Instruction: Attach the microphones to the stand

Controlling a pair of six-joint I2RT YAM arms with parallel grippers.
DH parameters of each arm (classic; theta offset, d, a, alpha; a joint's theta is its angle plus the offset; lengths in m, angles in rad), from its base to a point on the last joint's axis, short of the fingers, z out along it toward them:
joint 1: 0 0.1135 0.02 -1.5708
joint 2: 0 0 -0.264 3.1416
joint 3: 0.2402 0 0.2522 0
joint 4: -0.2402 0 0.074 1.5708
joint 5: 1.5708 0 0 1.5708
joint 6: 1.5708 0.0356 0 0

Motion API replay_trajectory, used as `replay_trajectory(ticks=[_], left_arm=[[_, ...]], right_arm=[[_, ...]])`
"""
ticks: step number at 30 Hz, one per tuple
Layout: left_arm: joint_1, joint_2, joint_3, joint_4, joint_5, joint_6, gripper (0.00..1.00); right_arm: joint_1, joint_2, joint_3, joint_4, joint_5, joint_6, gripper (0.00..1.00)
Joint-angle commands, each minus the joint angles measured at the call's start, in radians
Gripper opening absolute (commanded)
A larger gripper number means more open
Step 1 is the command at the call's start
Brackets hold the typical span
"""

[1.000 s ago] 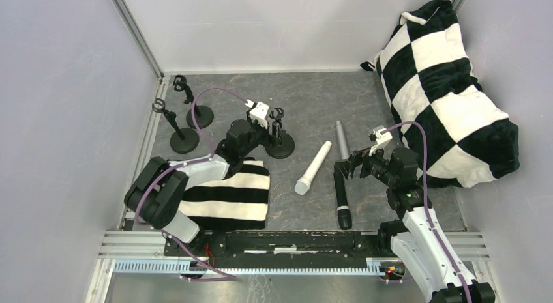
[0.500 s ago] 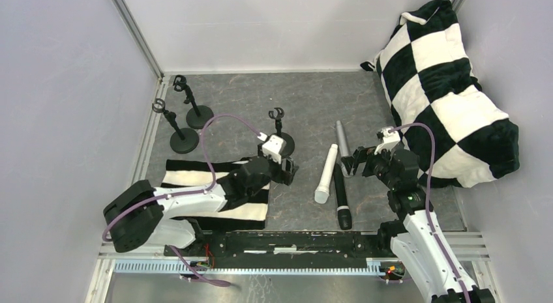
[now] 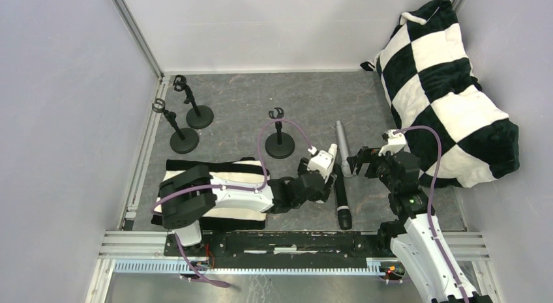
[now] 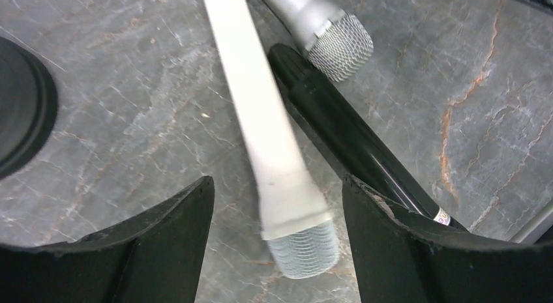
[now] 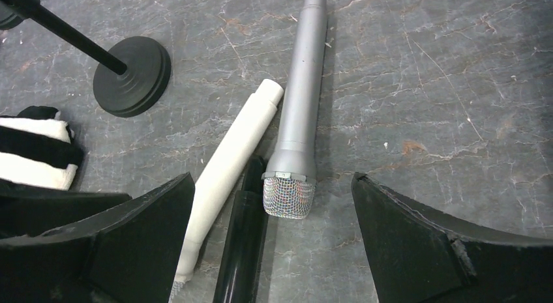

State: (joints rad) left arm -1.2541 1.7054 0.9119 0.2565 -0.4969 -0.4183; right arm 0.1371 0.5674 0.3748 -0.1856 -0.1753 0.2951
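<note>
— Left side, what is listed?
— Two stands (image 3: 184,141) by the left rail; a third stand (image 3: 280,145) nearer the middle, all upright on the table (image 3: 313,94); a striped cloth (image 3: 215,212) in front of them, my left arm reaching over it.
— Your left claw?
— Left claw (image 4: 277,205), partly open, holding nothing; its fingers (image 4: 169,244) stand either side of the white mic (image 4: 261,120) near its head, a gap on each side.
— The other mics?
— All three lie flat on the table; white one's head toward the near edge; black mic (image 4: 345,133) just beside it on its right, partly under one of my fingers; silver mic (image 5: 300,101) farther back, mesh head just beside the black one's tail.
— Right side?
— Right claw (image 5: 274,186), wide open, empty, hovering above the silver mic's head; a checkered cushion (image 3: 450,88) at the far right.
</note>
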Motion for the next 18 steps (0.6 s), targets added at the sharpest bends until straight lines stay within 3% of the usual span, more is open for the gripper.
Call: replay_trajectory(ticks=[1,9,18], left_arm=[[-0.054,0.059,0.092,-0.127,-0.108,-0.088,0.77],[-0.112,0.121,0.138,-0.247,-0.156,-0.171,0.76],[-0.145,0.189,0.147,-0.252,-0.144,-0.214,0.73]], right_arm=[[-0.001,-0.009,0.029,0.005,0.033,-0.008,0.98],[-0.002,-0.004,0.023,0.003,0.037,-0.014,0.98],[-0.002,0.001,0.014,0.012,0.037,-0.016,0.98]])
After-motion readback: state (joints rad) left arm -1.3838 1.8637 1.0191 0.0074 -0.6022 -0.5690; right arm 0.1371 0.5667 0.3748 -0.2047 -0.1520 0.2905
